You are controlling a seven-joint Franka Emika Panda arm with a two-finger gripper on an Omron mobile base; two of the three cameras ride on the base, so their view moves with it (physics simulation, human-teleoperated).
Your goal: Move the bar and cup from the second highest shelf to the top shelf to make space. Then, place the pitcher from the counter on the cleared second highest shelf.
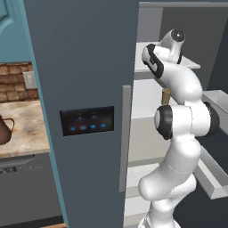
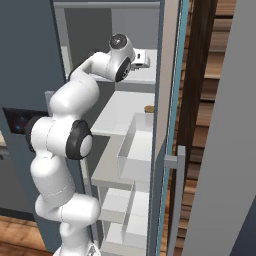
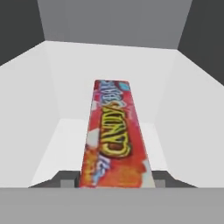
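Hand view: bar (image 3: 113,135) lies on the pale top shelf (image 3: 57,87), gripper state unclear.

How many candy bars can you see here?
1: the bar lies lengthwise on a white shelf, just ahead of the hand camera. The arm hides parts of the shelves, so others may be hidden.

The bar (image 3: 114,135) lies lengthwise directly ahead of the pincer (image 3: 113,183), on the top shelf (image 3: 65,78), its near end at the fingertips. Below the pincer, the cup (image 1: 165,96) stands on the second highest shelf (image 2: 120,112). Far to the pincer's left, the pitcher (image 1: 3,130) sits on the tabletop (image 1: 26,129).
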